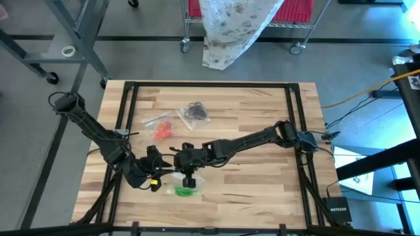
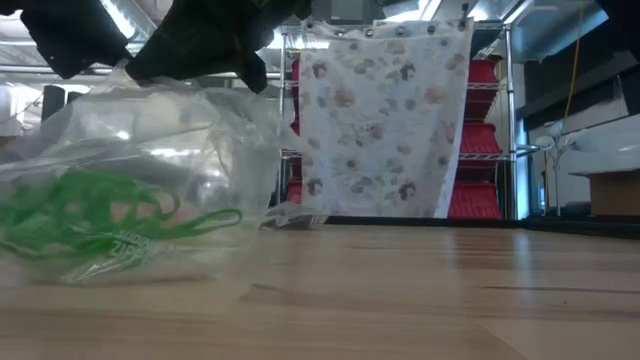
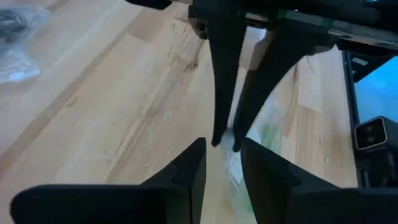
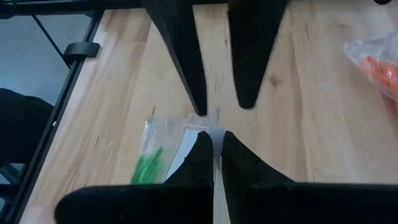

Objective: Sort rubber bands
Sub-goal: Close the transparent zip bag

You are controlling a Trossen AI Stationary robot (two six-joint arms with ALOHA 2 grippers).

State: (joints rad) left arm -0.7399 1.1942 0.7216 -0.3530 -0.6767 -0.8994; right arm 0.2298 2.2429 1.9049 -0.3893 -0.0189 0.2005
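While the right gripper (image 4: 213, 144) pinches the clear plastic bag (image 4: 163, 140) of green rubber bands (image 2: 85, 215), the left gripper (image 3: 221, 163) stands parted just beside it.

You've got, off-task: wood table (image 1: 262, 177); clear bags (image 1: 197, 108) mid-table; patterned cloth (image 2: 385, 120) on wire rack w/ red bins (image 2: 480, 200); tape roll (image 1: 67, 50) on grey stand.

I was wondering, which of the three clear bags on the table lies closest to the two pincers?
The bag of green rubber bands, right under both pincers; the orange and black bags lie farther back.
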